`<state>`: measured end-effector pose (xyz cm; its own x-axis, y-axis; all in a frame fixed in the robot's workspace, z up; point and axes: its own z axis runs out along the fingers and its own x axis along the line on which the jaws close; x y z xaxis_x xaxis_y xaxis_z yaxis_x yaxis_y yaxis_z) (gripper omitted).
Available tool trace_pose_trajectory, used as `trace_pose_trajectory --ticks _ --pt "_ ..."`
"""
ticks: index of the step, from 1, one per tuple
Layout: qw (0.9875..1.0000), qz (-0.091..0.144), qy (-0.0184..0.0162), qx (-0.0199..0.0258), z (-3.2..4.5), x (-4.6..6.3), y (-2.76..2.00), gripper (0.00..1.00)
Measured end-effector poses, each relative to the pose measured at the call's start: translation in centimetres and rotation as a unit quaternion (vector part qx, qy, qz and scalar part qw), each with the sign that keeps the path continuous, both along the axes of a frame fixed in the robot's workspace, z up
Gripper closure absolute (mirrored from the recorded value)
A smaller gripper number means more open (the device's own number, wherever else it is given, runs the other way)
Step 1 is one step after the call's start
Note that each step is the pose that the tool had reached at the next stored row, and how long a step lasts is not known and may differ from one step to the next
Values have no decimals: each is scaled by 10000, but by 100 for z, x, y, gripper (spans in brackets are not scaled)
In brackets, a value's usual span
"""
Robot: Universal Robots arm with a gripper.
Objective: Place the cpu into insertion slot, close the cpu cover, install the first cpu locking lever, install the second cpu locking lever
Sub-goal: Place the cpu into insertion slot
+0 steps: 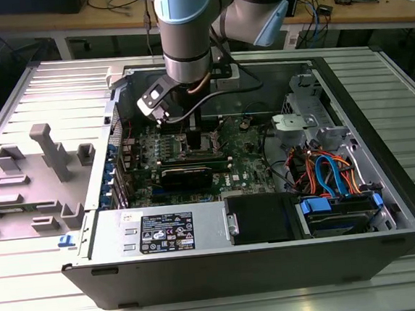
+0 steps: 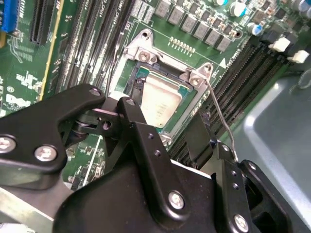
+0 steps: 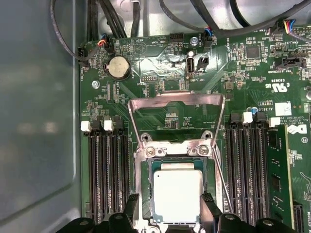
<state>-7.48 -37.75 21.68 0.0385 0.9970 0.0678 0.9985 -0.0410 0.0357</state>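
Our gripper (image 3: 170, 200) is open, fingers (image 3: 132, 206) astride the cpu (image 3: 178, 191), which lies in the slot (image 3: 145, 189) directly beneath. The cover (image 3: 175, 100) stands raised just ahead. We judge that a finger dragging the cpu's edge could skew it and bend pins.

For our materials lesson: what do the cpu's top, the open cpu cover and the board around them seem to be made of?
The cpu top: dull, matte silver-grey, likely metal. The cpu cover: thin bright sheet metal, probably steel, glinting at its edges. The board: glossy green, likely laminate, with fine traces.
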Motion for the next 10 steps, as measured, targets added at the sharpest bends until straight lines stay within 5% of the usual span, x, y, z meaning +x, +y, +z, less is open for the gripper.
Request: trace_pose_trajectory --ticks 7,10 --pt "9999 -61 26 158 34 -53 0 39" --pt "9998 -66 29 172 34 -87 0 39"
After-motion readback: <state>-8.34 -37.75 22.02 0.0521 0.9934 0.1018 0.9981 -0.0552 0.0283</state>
